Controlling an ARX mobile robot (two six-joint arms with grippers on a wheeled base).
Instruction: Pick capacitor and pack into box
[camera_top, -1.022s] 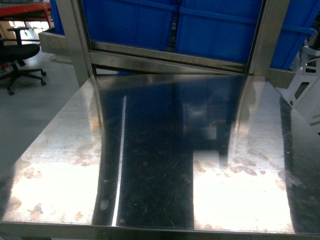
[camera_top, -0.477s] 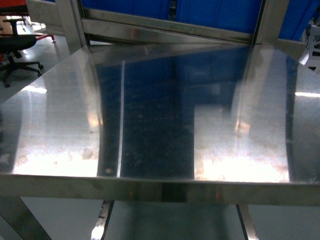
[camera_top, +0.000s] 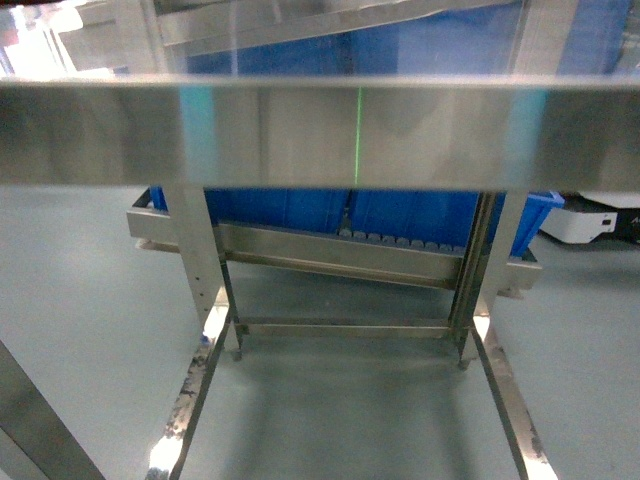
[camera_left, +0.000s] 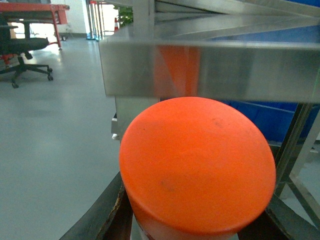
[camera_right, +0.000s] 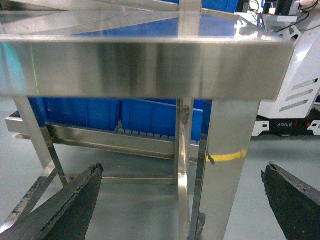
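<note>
orange capacitor (camera_left: 197, 165), blue bins (camera_top: 400, 215), silver table (camera_top: 320, 135)

Warehouse or factory floor: steel table (camera_top: 350, 130), blue bins (camera_top: 420, 215) (grey concrete flooring).

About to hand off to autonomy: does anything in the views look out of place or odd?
Nothing looks damaged or spilled. One oddity: the head view sits level with the steel table's front edge, so the tabletop is mostly out of sight. The left gripper holds an orange-capped cylinder below that edge. The right gripper is open and empty.

Table (camera_top: 300, 130): one; blue bins (camera_top: 420, 215): two; orange cylinder (camera_left: 197, 165): one; office chair (camera_left: 22, 47): one.
</note>
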